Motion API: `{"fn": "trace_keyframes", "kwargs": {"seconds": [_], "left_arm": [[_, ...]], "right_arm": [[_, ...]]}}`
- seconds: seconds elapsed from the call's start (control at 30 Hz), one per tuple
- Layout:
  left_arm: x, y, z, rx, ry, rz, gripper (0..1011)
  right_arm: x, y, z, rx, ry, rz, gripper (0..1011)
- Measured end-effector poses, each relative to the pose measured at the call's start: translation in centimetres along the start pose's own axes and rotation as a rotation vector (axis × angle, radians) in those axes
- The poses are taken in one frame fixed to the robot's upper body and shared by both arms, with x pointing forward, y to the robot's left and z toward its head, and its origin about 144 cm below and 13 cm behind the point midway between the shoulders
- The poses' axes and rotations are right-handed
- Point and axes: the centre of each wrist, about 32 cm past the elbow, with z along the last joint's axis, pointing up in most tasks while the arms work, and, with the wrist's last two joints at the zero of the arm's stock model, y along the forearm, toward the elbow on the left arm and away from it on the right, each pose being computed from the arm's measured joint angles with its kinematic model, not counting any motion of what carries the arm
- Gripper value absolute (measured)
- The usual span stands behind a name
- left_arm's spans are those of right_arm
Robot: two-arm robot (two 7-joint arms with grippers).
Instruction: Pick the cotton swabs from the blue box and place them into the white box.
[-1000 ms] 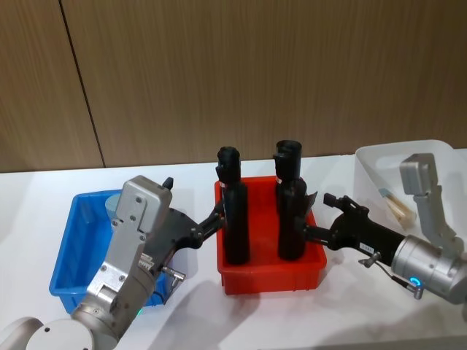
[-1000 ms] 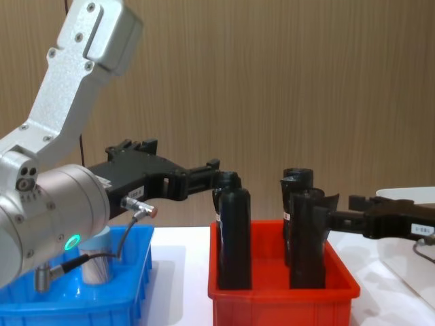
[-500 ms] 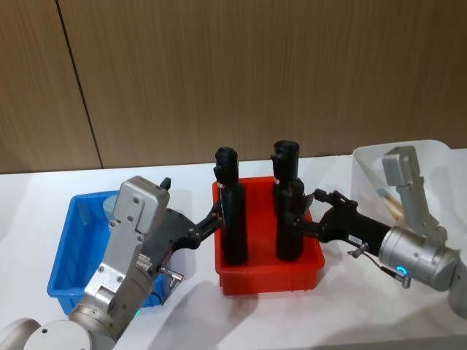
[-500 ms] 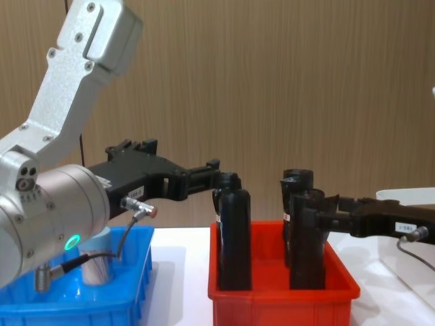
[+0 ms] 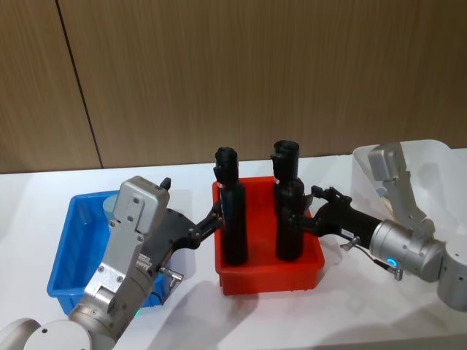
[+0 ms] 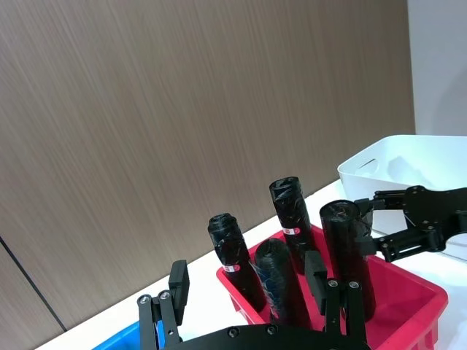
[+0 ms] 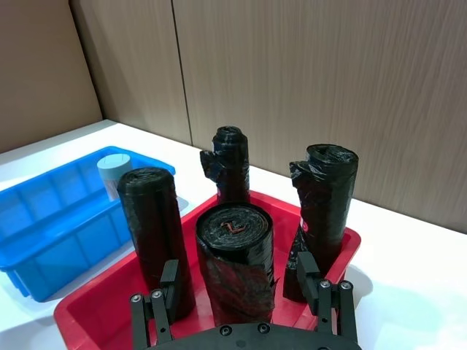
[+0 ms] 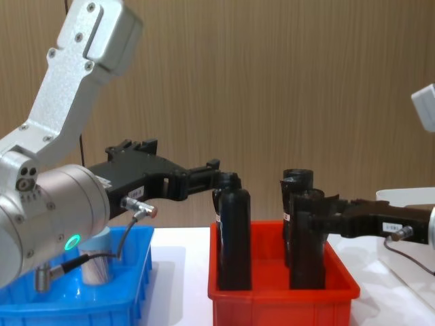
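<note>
At the far left of the white table (image 5: 29,189) sits the blue box (image 5: 64,248), and one jar of cotton swabs (image 8: 97,261) stands inside it near its back right corner, its pale blue lid (image 7: 115,165) visible past the bottles in the right wrist view. The left gripper (image 5: 206,225) reaches out above the right end of the blue box, toward the red bin (image 5: 270,273); its fingers (image 6: 179,284) are spread wide with nothing between them, their tips at the near-left black bottle (image 5: 233,219). The swab jar lies behind and below those fingers, under the arm's body and well clear of the tips. The red bin stands in the middle, holding upright black bottles, and the near-right black bottle (image 5: 290,219) is the one that the right gripper (image 5: 315,213) meets. That gripper comes in low from the right with its fingers (image 7: 169,281) wide apart, flanking this bottle's sides; whether they touch it cannot be told. Farthest right is the white box (image 5: 438,164), behind the right arm, well apart from the swab jar.
</note>
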Motion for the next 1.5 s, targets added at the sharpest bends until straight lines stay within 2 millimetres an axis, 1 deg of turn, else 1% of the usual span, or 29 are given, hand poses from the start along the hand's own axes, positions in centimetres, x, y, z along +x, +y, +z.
{"fn": "trace_keyframes", "kwargs": {"seconds": [0.73,0.77,0.83,0.9,0.93,0.97,1.03,1.1,1.2,1.23,1.5], "left_arm": [[0.0,0.0,0.0,0.0,0.0,0.0,1004],[0.0,0.0,0.0,0.0,0.0,0.0,1004],[0.0,0.0,0.0,0.0,0.0,0.0,1004],[0.0,0.0,0.0,0.0,0.0,0.0,1004],[0.0,0.0,0.0,0.0,0.0,0.0,1004],[0.0,0.0,0.0,0.0,0.0,0.0,1004],[0.0,0.0,0.0,0.0,0.0,0.0,1004],[0.0,0.0,0.0,0.0,0.0,0.0,1004],[0.0,0.0,0.0,0.0,0.0,0.0,1004],[0.0,0.0,0.0,0.0,0.0,0.0,1004],[0.0,0.0,0.0,0.0,0.0,0.0,1004]], "right_arm": [[0.3,2.0,-0.1,-0.029,-0.023,-0.019,997],[0.3,2.1,-0.2,-0.031,-0.025,-0.02,972],[0.3,2.2,-0.2,-0.032,-0.026,-0.021,963],[0.3,2.4,-0.2,-0.033,-0.027,-0.025,888],[0.4,2.4,-0.2,-0.034,-0.027,-0.025,888],[0.4,2.5,-0.2,-0.034,-0.027,-0.026,862],[0.4,2.6,-0.2,-0.034,-0.029,-0.028,785],[0.4,2.7,-0.2,-0.036,-0.031,-0.03,747],[0.5,2.8,-0.2,-0.036,-0.032,-0.032,648],[0.5,2.8,-0.1,-0.035,-0.033,-0.032,594],[0.3,2.7,0.5,-0.008,-0.035,-0.029,535]]}}
